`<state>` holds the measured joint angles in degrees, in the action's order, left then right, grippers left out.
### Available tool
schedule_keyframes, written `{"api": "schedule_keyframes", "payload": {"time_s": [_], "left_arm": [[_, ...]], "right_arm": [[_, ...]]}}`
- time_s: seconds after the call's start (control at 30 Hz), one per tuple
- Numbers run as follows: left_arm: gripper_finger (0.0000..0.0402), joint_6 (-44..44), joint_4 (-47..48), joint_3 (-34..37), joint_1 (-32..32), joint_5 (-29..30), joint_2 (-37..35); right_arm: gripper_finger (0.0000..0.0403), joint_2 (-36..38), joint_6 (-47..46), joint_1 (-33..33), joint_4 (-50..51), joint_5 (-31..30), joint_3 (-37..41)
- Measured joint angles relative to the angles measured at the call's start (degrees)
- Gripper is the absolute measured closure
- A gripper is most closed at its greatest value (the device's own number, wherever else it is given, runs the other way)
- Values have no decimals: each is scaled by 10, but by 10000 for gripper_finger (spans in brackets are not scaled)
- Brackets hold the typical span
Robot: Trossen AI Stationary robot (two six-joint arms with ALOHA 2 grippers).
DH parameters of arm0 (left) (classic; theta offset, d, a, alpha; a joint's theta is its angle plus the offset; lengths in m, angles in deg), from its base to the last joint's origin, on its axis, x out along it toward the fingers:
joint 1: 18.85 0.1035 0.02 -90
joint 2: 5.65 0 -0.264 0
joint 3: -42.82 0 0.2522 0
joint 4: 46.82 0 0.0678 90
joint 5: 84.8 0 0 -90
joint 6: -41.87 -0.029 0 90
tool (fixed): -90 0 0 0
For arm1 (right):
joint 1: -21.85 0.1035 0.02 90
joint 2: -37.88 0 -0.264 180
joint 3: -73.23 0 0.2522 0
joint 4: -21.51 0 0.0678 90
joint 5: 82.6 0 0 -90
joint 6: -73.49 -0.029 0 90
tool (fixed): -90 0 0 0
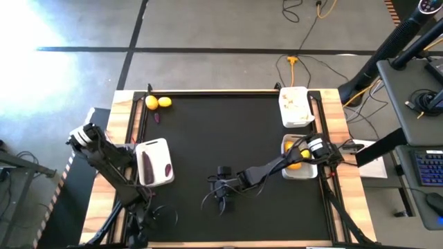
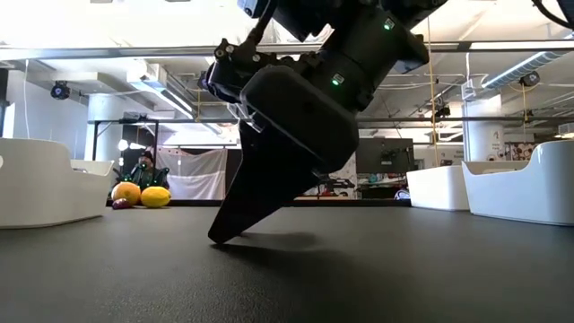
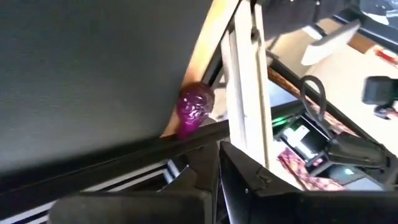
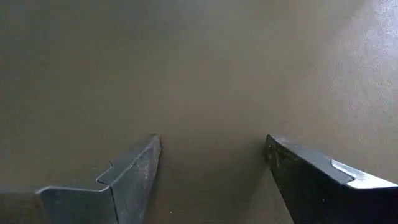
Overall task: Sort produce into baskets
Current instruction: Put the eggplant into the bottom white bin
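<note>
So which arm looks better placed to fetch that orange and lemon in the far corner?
Probably the left: the orange and lemon lie on its side. The right gripper, open and empty, hangs mid-table; the left gripper sits folded near the front edge.

Overhead and table-level cameras share the right tool (image 1: pixel 220 200).

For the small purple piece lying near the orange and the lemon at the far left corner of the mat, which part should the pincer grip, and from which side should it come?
Grip the small purple piece across its short middle, coming straight down from above. It lies flat on the black mat, just nearer than the orange and the lemon and apparently clear of them, close to the mat's left edge. A level approach would likely meet these. The open right pincer holds nothing.
</note>
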<state>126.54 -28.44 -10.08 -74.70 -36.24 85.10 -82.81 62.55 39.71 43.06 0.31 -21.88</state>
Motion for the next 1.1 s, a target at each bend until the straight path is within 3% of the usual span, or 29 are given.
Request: {"api": "schedule_keyframes", "payload": {"time_s": [0.17, 0.37, 0.83, 1.1], "left_arm": [[402, 58, -119, 26, -19, 0, 24], [401, 72, -170, 38, -26, -2, 50], [401, 84, -219, 38, -43, -42, 97], [401, 95, -199, 36, -47, -27, 100]], "right_arm": [[115, 3, 2, 1, 0, -1, 2], [115, 8, 5, 1, 7, 0, 3], [115, 10, 0, -1, 22, -2, 4], [115, 13, 8, -2, 37, -4, 4]]}}
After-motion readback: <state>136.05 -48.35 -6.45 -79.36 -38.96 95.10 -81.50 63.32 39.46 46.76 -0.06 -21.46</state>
